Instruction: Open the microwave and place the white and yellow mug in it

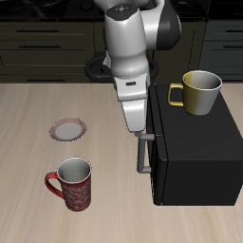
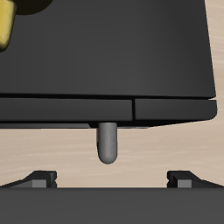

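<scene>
Here the pale wood-grain desk (image 1: pixel 28 104) fronts dark cabinets. On it sits the boxy matte-black microwave (image 1: pixel 199 157), door shut, round grey bar handle (image 1: pixel 143 157) outward. The glossy yellow mug (image 1: pixel 201 92), pale inside, stands atop it. The jaws (image 2: pixel 110 180) gape wide before the handle. A red patterned mug (image 1: pixel 73 183) and small plate (image 1: pixel 68 129) lie apart.

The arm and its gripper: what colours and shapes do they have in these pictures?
The arm has glossy white, rounded shells with a dark grey to black joint section near its upper end. It narrows to a pale grey wrist piece. The gripper shows two dark grey, blocky fingertips in the wrist view. No cables are visible.
</scene>
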